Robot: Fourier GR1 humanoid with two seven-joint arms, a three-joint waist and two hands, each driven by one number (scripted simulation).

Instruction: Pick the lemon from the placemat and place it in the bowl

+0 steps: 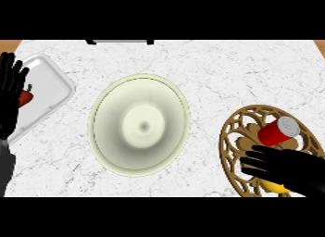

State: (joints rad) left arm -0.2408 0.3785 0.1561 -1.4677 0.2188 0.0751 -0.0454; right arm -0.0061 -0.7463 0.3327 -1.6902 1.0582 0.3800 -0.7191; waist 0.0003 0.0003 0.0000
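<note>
One bowl — cream, middle of the counter. One placemat, round, gold openwork, at the counter's right edge. On it: one red can, one lemon — only a yellow sliver shows under my right hand. One white tray at the left edge, one red vegetable in it. Two hands counted; my left hand shows over the tray.
</note>
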